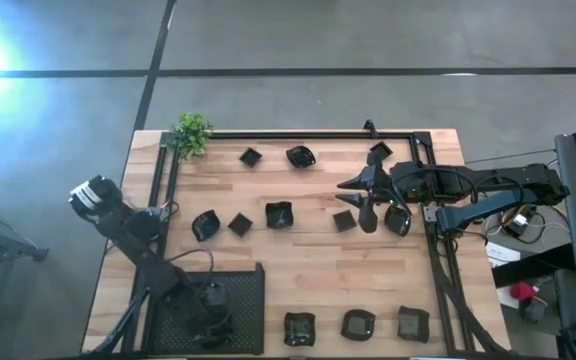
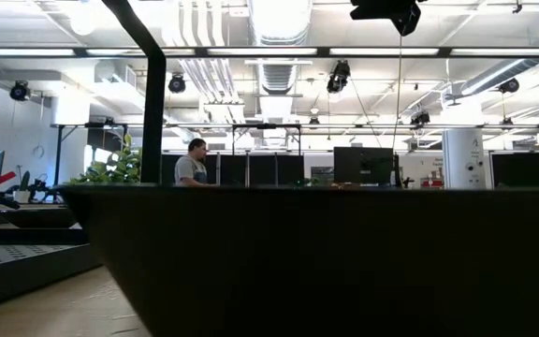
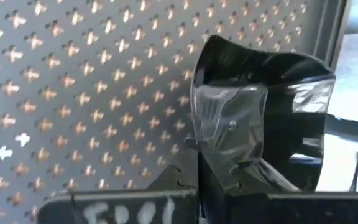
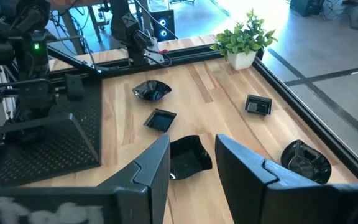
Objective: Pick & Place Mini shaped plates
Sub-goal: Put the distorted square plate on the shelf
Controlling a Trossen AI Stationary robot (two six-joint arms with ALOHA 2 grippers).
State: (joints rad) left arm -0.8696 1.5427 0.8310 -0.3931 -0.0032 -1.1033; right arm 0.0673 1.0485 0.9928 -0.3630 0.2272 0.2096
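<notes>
Several glossy black mini plates lie flat on the wooden table (image 1: 308,260). Three sit along the far side (image 1: 301,156), several in the middle (image 1: 279,215), and three on the near edge (image 1: 358,324). My left gripper (image 1: 211,298) hovers over the black mesh tray (image 3: 73,93), shut on one mini plate (image 3: 260,118). My right gripper (image 4: 191,168) is open above the table's middle right (image 1: 343,195). A mini plate (image 4: 188,158) lies on the wood ahead of its fingers, untouched. My left gripper pinches the mini plate's rim (image 3: 219,165) between its two fingers (image 3: 185,180). The plate stands on edge in the hold, its glossy hollow facing the camera, lifted above the mesh tray's floor.
A black frame (image 1: 298,134) borders the far side and both ends of the table. A small green plant (image 1: 190,133) stands at the far left corner. Two more mini plates (image 1: 344,220) lie close to my right gripper. A dark wall (image 2: 344,262) fills the low view; a person (image 2: 192,168) stands far behind.
</notes>
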